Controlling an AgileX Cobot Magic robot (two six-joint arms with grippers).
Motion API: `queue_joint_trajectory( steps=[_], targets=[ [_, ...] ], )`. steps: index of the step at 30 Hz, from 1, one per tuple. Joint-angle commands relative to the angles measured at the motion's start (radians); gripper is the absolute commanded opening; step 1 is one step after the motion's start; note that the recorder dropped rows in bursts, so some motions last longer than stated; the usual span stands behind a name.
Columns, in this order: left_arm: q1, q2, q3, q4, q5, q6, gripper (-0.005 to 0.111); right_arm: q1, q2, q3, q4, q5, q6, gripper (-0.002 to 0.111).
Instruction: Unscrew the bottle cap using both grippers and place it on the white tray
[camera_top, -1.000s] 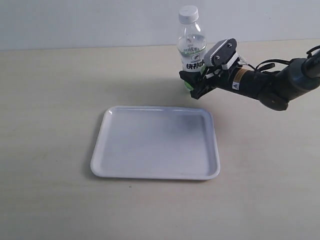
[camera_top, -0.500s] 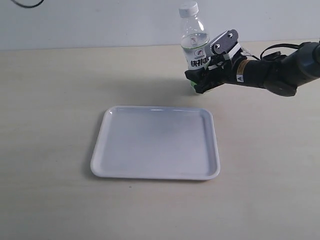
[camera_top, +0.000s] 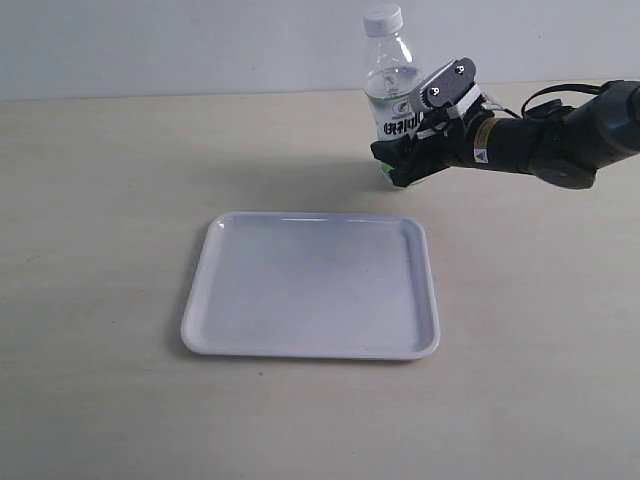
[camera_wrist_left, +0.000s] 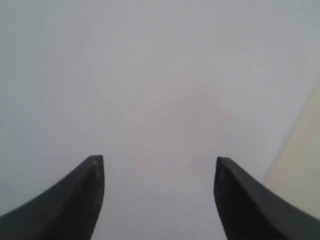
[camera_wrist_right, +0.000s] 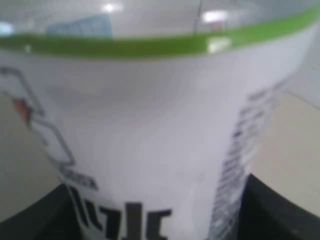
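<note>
The small round white plastic bottle cap (camera_top: 382, 19) sits screwed onto the neck of the clear plastic bottle (camera_top: 390, 85) with the white-and-green label, at the far side of the pale worktop (camera_top: 100, 200). It is well apart from the flat white rectangular tray (camera_top: 310, 285).

The likeliest trouble is at the cap itself. It is small and smooth, so a pincer closing on it off-centre could skid, or drop it once loose and let it roll across the worktop instead of landing on the tray. The right pincer (camera_top: 408, 150) is pinching the bottle low on the label, far below the cap. A twist at the top could therefore spin the bottle in that hold or lever it over. Squeezing harder could dent the thin wall and push out whatever the bottle holds. The left pincer (camera_wrist_left: 159, 200) is spread with nothing between its tips. It faces a blank pale surface and is out of the exterior view, so it has a long approach to line up.

The bottle's long axis runs nearly upright, cap end up, with the top leaning slightly left in the exterior view. The cap's flat face therefore points up and a little aslant. Whether the base touches the worktop I cannot tell.
</note>
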Motion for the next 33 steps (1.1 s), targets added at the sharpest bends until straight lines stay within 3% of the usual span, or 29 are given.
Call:
queue_joint_trajectory(
  steps=[1,3,4,7,10,13,15,17,27,33],
  targets=[
    [-0.005,0.010,0.069,-0.010,0.400,0.324,0.062,0.002,-0.002,-0.002,-0.029,0.037,0.002,0.000],
    [-0.005,0.010,0.096,-0.023,0.509,0.330,0.062,0.002,-0.002,-0.002,-0.029,0.037,-0.008,0.000],
    [-0.005,0.010,0.103,-0.098,0.530,0.330,0.062,0.002,-0.002,-0.002,-0.029,0.037,-0.012,0.000],
    [-0.007,0.010,0.105,-0.460,0.540,0.386,0.062,0.002,-0.002,-0.002,-0.027,0.041,-0.012,0.000],
    [-0.049,0.020,0.103,-0.863,0.648,0.732,0.062,0.002,-0.002,-0.002,-0.040,0.050,-0.012,0.000],
    [-0.114,0.050,0.057,-1.121,0.947,1.137,0.062,0.002,-0.002,-0.002,-0.052,0.052,-0.012,0.000],
    [-0.143,0.079,0.016,-1.211,1.122,1.228,0.062,0.002,-0.002,-0.002,-0.052,0.052,-0.012,0.000],
    [-0.155,0.099,-0.020,-1.277,1.207,1.227,0.062,0.002,-0.002,-0.002,-0.056,0.052,-0.012,0.000],
    [-0.157,0.116,-0.244,-2.061,1.266,1.486,0.062,0.002,-0.002,-0.002,-0.147,0.052,-0.037,0.000],
    [-0.165,0.181,-0.347,-2.144,1.294,1.484,0.062,0.002,-0.004,-0.002,-0.149,0.048,-0.078,0.000]
  ],
)
